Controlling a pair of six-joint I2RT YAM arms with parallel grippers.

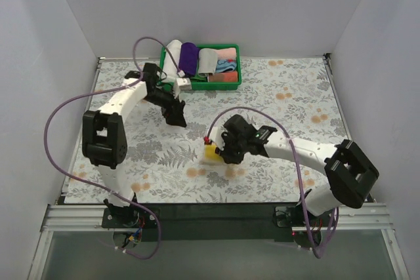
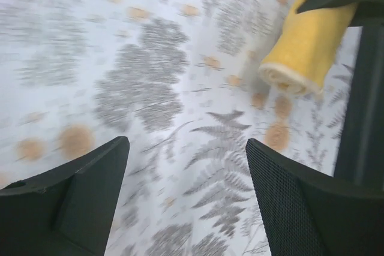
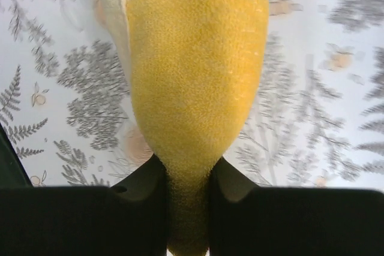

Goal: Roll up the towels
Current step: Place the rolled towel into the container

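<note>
Between the right fingers [image 3: 120, 220] sits the yellow towel [image 3: 198, 82], rolled into a short tube. The pair is clamped on one end of it and pinches that end narrow, while the free end widens away from them and shows its pale edge. In the top view the same roll [image 1: 210, 151] pokes out past the right fingers [image 1: 223, 152] above the fern-printed counter [image 1: 295, 96]; whether it touches the cloth there cannot be told. The left fingers [image 2: 90, 190] stand wide apart with nothing between them, only bare counter [image 2: 138, 88] below. From their own camera the yellow towel [image 2: 306, 46] lies ahead and to the right, apart from both tips. Seen from above, the left fingers [image 1: 176, 117] hang near the right pair with a strip of open counter between the two. Behind the left fingers, at the far edge, is one green basket [image 1: 237, 70]. It holds one white roll [image 1: 173, 54], one purple roll [image 1: 189, 57], one light grey towel [image 1: 207, 60], rolled, and pink and blue folded cloths [image 1: 226, 67]. A purple cable [image 1: 56, 122] loops beside each arm.
</note>
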